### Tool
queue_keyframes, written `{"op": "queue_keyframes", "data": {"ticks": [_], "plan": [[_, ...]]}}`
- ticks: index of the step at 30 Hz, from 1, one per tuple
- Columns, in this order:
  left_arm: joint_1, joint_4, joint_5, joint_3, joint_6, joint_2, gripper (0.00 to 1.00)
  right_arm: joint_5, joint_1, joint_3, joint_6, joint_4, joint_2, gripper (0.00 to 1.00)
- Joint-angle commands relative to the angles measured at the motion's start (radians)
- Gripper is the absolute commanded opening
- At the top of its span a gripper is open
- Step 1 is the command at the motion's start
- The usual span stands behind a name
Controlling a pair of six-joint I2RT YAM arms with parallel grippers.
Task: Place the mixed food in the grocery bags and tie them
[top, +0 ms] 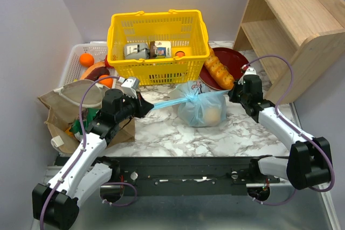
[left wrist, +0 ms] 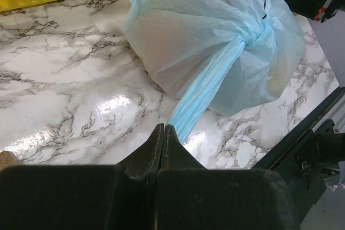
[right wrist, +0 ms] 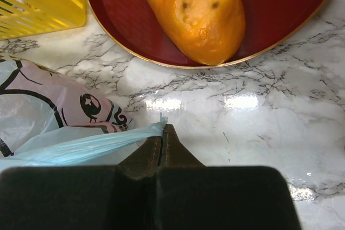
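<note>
The light-blue bag [top: 202, 109] with the pink cartoon print sits on the marble table, knotted at its top [left wrist: 250, 39], with a pale beige round item showing through it. My left gripper [top: 148, 106] is shut on the bag's left handle strand [left wrist: 207, 92] and holds it taut to the left. My right gripper [top: 230, 94] is shut on the right handle strand [right wrist: 81, 146] at the bag's right side. The tan bag [top: 70, 111] stands open at the left with food inside. Two oranges [top: 86, 59] lie behind it.
A yellow mesh basket [top: 159, 39] with cartons stands behind the blue bag. A bread loaf [top: 218, 71] lies on a dark red plate [top: 229, 56] close to my right gripper. A wooden shelf [top: 291, 25] stands at the back right. A white tray [top: 73, 60] sits at the back left.
</note>
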Motion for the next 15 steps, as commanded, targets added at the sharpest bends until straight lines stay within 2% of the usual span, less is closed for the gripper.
{"op": "queue_keyframes", "data": {"ticks": [1,6,13,14,15], "plan": [[0.048,-0.147,-0.217,0.002,0.05,-0.023,0.0,0.342,-0.138,-0.024,-0.025,0.005,0.0,0.01],[0.048,-0.138,-0.213,0.011,0.072,-0.012,0.0,0.334,-0.137,-0.021,-0.028,0.005,-0.019,0.01],[0.048,-0.029,-0.059,0.045,0.165,-0.003,0.0,0.218,-0.138,0.013,-0.068,-0.026,-0.065,0.01],[0.048,-0.026,-0.039,0.074,0.183,0.004,0.0,0.189,-0.137,0.037,-0.073,-0.041,-0.066,0.03],[0.048,-0.023,-0.039,0.091,0.196,0.029,0.0,0.172,-0.138,0.048,-0.079,-0.065,-0.069,0.34]]}}
